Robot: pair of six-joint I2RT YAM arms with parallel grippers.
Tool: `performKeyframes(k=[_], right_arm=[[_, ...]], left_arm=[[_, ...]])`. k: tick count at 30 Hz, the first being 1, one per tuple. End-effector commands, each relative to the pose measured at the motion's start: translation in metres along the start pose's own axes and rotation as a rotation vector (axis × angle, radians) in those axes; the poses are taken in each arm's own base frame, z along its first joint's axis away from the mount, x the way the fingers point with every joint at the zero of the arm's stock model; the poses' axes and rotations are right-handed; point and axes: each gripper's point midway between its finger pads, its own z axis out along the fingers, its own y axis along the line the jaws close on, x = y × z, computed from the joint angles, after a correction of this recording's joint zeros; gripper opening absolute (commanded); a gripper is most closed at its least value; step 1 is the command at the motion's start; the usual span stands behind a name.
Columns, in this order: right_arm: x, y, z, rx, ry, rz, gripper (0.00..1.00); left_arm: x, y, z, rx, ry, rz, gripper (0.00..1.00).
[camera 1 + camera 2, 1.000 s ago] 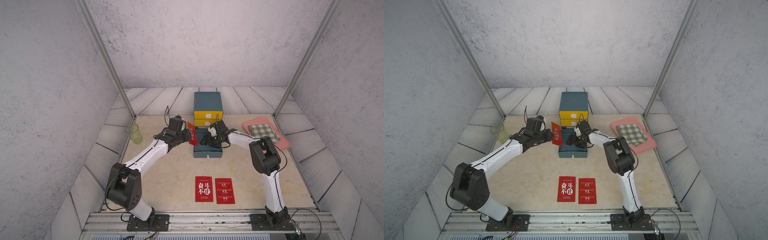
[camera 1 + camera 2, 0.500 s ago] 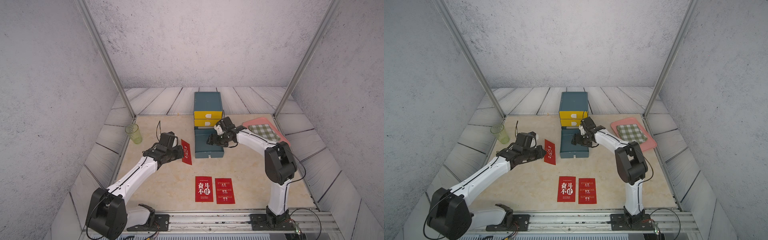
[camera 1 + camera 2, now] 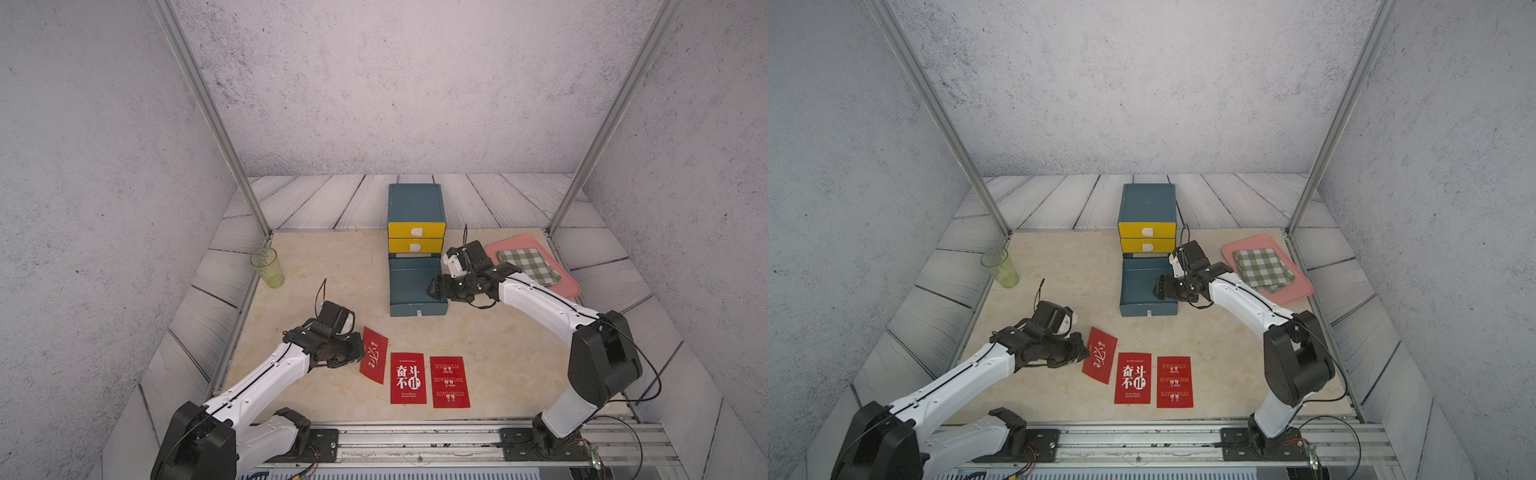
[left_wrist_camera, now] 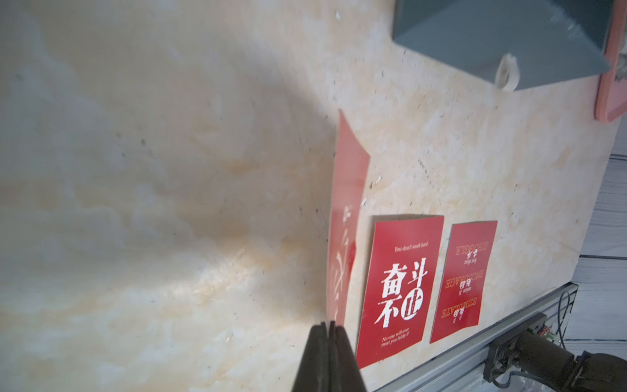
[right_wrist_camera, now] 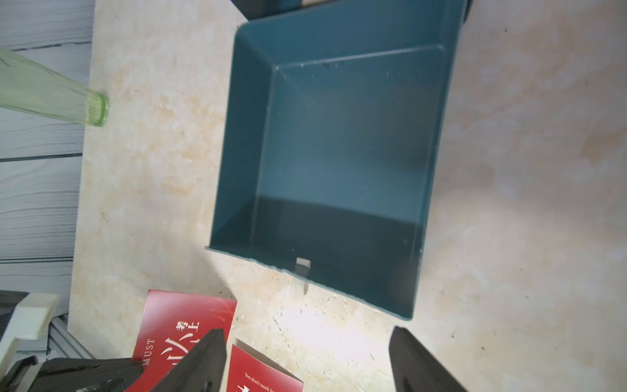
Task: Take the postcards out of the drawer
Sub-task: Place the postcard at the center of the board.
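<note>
Two red postcards (image 3: 408,378) (image 3: 449,381) lie flat side by side near the table's front edge. A third postcard (image 3: 374,360) stands tilted just left of them, with my left gripper (image 3: 360,353) shut on its edge; the left wrist view shows the pads (image 4: 319,342) pinching that card (image 4: 346,203). The teal drawer (image 3: 419,309) is pulled out and its inside (image 5: 237,152) holds nothing. My right gripper (image 3: 432,289) hovers open over the drawer's right side, with nothing between its fingers (image 5: 210,353).
The teal cabinet (image 3: 415,205) with two shut yellow drawers stands behind the open one. A green cup (image 3: 267,268) is at the left edge. A pink tray (image 3: 565,286) with a green-checked cloth (image 3: 528,266) sits at the right. A metal rail (image 3: 415,440) runs along the front.
My left arm has carried the red postcard from beside the drawer down to the front, next to the two lying cards. My right gripper has shifted slightly right over the drawer.
</note>
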Motion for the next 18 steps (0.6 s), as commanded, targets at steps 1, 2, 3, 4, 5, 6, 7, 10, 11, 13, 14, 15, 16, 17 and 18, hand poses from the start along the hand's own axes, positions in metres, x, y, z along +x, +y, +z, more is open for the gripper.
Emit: performKeyframes(k=[1, 2, 3, 4, 5, 6, 7, 10, 11, 13, 14, 15, 16, 17, 18], right_arm=[[0.004, 0.000, -0.016, 0.003, -0.039, -0.012, 0.80], [0.007, -0.002, -0.016, 0.004, -0.035, -0.011, 0.80], [0.011, -0.004, -0.016, 0.007, -0.030, -0.010, 0.80], [0.014, -0.005, -0.016, 0.007, -0.030, -0.009, 0.80], [0.016, -0.006, -0.016, 0.008, -0.028, -0.010, 0.80], [0.018, -0.008, -0.016, 0.011, -0.025, -0.011, 0.80], [0.020, -0.009, -0.015, 0.012, -0.023, -0.011, 0.80], [0.025, -0.012, -0.014, 0.019, -0.018, -0.009, 0.80], [0.026, -0.012, -0.013, 0.018, -0.015, -0.006, 0.80], [0.028, -0.013, -0.011, 0.014, -0.011, -0.002, 0.80], [0.028, -0.013, -0.011, 0.015, -0.011, -0.002, 0.80], [0.028, -0.013, -0.011, 0.014, -0.010, -0.002, 0.80], [0.028, -0.013, -0.011, 0.016, -0.008, -0.003, 0.80], [0.028, -0.014, -0.011, 0.017, -0.009, -0.003, 0.80], [0.028, -0.014, -0.010, 0.019, -0.009, -0.004, 0.80]], left_arm=[[0.021, 0.010, 0.008, -0.039, 0.043, -0.043, 0.00], [0.026, 0.015, 0.011, -0.051, 0.053, -0.050, 0.00], [0.029, 0.019, 0.012, -0.061, 0.057, -0.058, 0.00], [0.032, 0.023, 0.012, -0.078, 0.058, -0.066, 0.00], [0.034, 0.028, 0.010, -0.101, 0.053, -0.073, 0.00], [0.035, 0.033, 0.008, -0.119, 0.044, -0.079, 0.00], [0.036, 0.036, 0.006, -0.130, 0.033, -0.084, 0.00], [0.037, 0.046, -0.003, -0.160, -0.018, -0.111, 0.00], [0.037, 0.049, -0.005, -0.161, -0.037, -0.121, 0.00], [0.039, 0.051, -0.006, -0.152, -0.060, -0.136, 0.00], [0.040, 0.052, -0.006, -0.150, -0.062, -0.139, 0.00], [0.043, 0.055, -0.005, -0.153, -0.056, -0.144, 0.00], [0.045, 0.056, -0.004, -0.155, -0.051, -0.146, 0.00], [0.046, 0.057, -0.002, -0.152, -0.046, -0.146, 0.00], [0.046, 0.056, 0.001, -0.146, -0.042, -0.142, 0.00]])
